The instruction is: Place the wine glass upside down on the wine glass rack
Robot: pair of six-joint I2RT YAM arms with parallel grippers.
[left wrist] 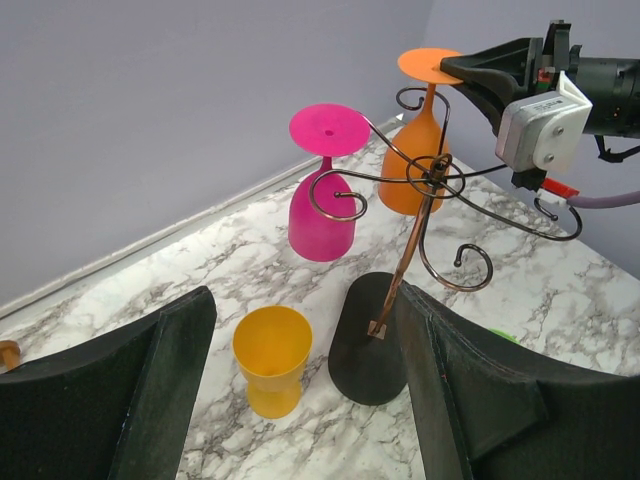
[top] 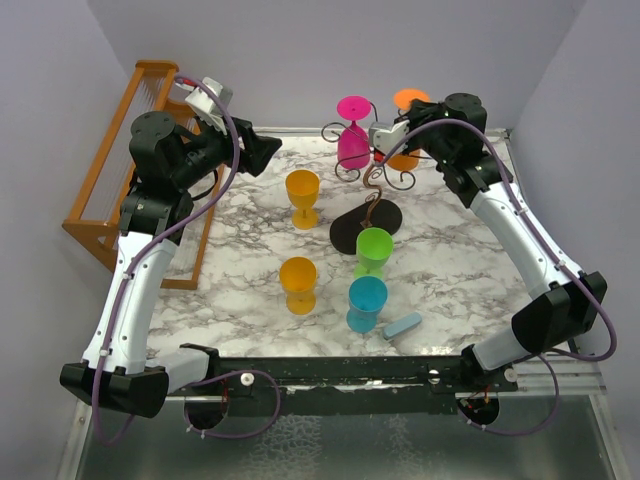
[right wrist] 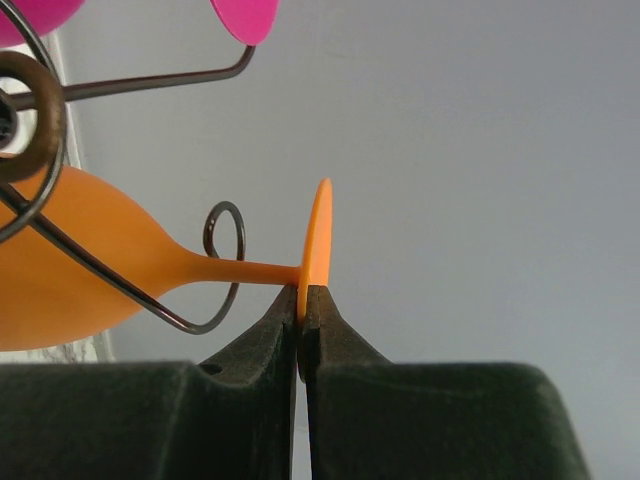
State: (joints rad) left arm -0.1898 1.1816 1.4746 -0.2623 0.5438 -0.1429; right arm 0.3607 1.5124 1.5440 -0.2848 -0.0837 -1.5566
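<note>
The orange wine glass (top: pixel 404 160) hangs upside down in the dark wire wine glass rack (top: pixel 374 186), foot disc up. My right gripper (top: pixel 418 108) is shut on the rim of that foot disc; the right wrist view shows the fingertips (right wrist: pixel 283 318) pinching the disc's edge, with the stem and bowl (right wrist: pixel 80 270) inside a curled rack arm (right wrist: pixel 225 270). It also shows in the left wrist view (left wrist: pixel 412 170). A pink glass (top: pixel 353 140) hangs upside down beside it. My left gripper (top: pixel 268 150) is open and empty, above the table left of the rack.
Two yellow glasses (top: pixel 302 195) (top: pixel 298 283), a green glass (top: pixel 374 250) and a teal glass (top: pixel 366 303) stand on the marble table. A pale blue block (top: pixel 403 325) lies near the front edge. A wooden stepped rack (top: pixel 110 200) stands at the left.
</note>
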